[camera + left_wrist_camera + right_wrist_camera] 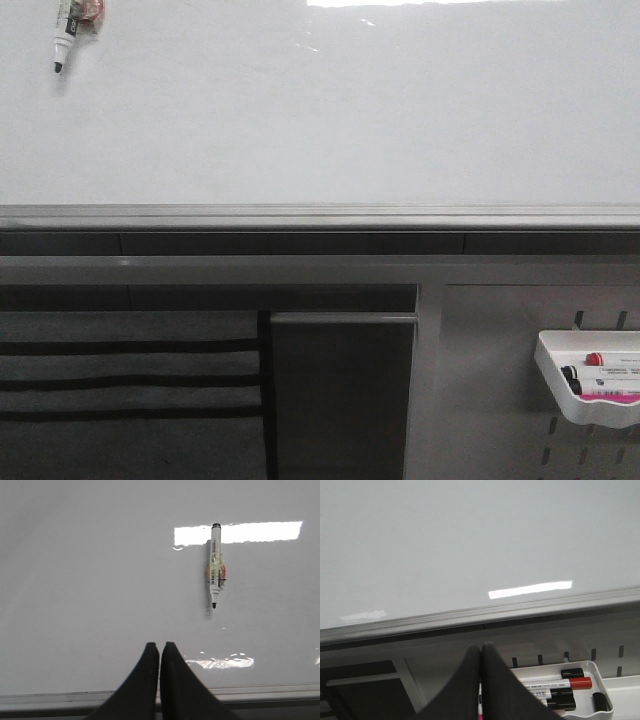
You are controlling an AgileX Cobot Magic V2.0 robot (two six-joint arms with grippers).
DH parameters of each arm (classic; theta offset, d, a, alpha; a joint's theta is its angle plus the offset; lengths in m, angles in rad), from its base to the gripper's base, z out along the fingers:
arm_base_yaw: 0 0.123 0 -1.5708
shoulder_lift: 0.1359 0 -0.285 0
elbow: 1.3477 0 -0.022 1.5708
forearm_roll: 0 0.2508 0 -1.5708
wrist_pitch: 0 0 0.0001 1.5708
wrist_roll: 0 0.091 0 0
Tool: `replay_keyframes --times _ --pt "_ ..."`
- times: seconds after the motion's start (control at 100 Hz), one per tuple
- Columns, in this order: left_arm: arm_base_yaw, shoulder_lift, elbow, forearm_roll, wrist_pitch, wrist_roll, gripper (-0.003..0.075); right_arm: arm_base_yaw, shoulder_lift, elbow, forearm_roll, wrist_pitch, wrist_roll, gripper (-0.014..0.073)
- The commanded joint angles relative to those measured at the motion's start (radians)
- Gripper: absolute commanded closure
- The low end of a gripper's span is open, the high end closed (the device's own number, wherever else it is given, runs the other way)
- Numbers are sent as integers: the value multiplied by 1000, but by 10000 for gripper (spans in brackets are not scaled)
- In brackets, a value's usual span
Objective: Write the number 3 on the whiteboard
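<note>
Reading the scene: I see the whiteboard (330,110) blank, with no stroke of the number 3 on it in any view.
Marker on board: a black-tipped marker (68,32) hangs at the board's upper left in the front view, seemingly fixed by a small clip; its long axis runs near vertical, tip down.
Left gripper: the left gripper (160,647) has its fingers pressed together, holding nothing, with the board's lower rail (160,697) under it.
Key relation: from my left fingertips the marker (215,567) lies further up the board and off to one side, well apart.
Right gripper: the right gripper (481,650) is likewise closed and empty, just over the white tray (600,672) of spare markers on the pegboard.
Nearer arm: I judge the left arm nearer the hanging marker, the right nearer the tray.
Next need: I judge a pen must be gripped first; the jaws must part before that.
</note>
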Motion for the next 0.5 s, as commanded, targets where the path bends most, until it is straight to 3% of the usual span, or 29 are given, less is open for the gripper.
replay_keyframes --times 0.0,0.35,0.49 --pt "0 -29 5 -7 -76 -3 741 -6 -15 25 -5 -89 -6 663" --pt "0 -29 4 -35 -44 -5 741 -6 -15 17 -7 -114 -6 663" --pt "0 -29 -36 -103 -12 -5 741 0 -13 -72 -7 -41 -6 663"
